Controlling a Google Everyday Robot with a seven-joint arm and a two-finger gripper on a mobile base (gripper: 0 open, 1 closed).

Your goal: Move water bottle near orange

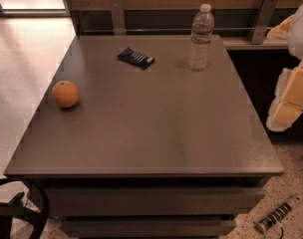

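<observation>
At the far left, low by the floor, a black curved loop (22, 208) of some kind shows beside the furniture; I cannot tell what it is. Above it, the round orange fruit with a small dark stem dimple (66, 93) sits on the flat grey-brown tabletop (151, 128), close to the left edge and about midway from front to back. Further right and toward the back lies a flat dark-blue wrapped snack bar (135, 58), angled, well apart from the orange. Right of the bar, near the back right corner, the small clear ribbed plastic water bottle with a white screw cap (200, 39) stands upright, the tallest thing there. It is well apart from the orange, with the snack bar lying roughly between the two. On the speckled floor at the lower right lies a grey power strip (278, 214). At the right edge of the view hangs my white and yellow pincer (291, 101), off the tabletop's right side, clear of the bottle and touching nothing. It is spread wide open.
</observation>
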